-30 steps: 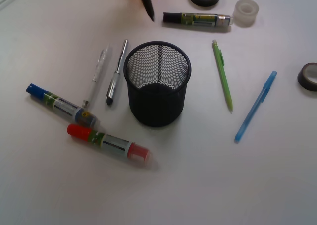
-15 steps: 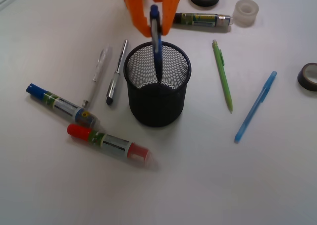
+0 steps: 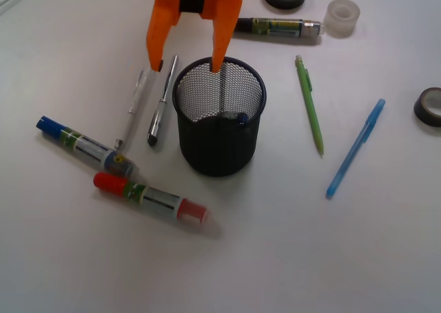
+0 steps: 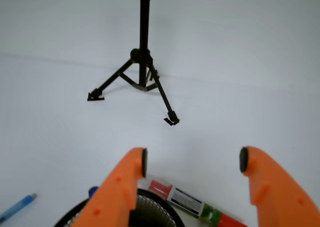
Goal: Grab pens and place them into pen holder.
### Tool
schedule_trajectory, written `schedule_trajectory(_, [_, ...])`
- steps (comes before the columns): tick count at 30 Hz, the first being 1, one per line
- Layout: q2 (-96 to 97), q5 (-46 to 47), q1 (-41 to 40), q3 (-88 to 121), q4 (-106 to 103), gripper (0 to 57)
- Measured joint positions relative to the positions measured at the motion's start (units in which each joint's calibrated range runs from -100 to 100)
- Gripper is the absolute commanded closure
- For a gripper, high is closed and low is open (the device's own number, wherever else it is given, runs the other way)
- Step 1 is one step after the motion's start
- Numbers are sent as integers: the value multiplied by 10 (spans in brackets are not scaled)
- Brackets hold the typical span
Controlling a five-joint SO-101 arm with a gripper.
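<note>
The orange gripper (image 3: 187,66) hangs over the far rim of the black mesh pen holder (image 3: 219,120), its 2 jaws spread wide with nothing between them. In the front view 1 jaw tip sits above the holder's rim and the other is outside it, over the table beside the silver pen (image 3: 162,101). A dark blue pen (image 3: 236,117) lies inside the holder, below and slightly right of the jaws, tilted against the mesh wall.

Remaining pens on the white table (image 3: 289,258):
- The silver pen and a clear pen (image 3: 135,106) lie side by side just left of the holder, near the outer jaw.
- A blue-capped marker (image 3: 84,145) and a red-capped marker (image 3: 150,198) lie further left and nearer the camera.
- A black-capped marker (image 3: 274,27) lies right of the jaws, partly behind them.
- A green pencil (image 3: 309,105) and a light blue pen (image 3: 355,148) lie well to the right.

The wrist view shows the gripper (image 4: 192,161) open above the holder's rim (image 4: 75,214).
</note>
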Motion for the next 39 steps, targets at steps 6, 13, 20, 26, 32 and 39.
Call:
schedule_trajectory(6, [-102, 29, 17, -107, 334, 355])
schedule_trajectory(13, [-145, 43, 98, -125, 626, 355])
schedule_trajectory(20, [-70, 42, 155, -127, 695, 355])
schedule_trajectory(26, [11, 41, 179, -130, 695, 356])
schedule_trajectory(32, [82, 41, 185, -131, 661, 356])
schedule_trajectory(39, [142, 43, 169, -136, 627, 356])
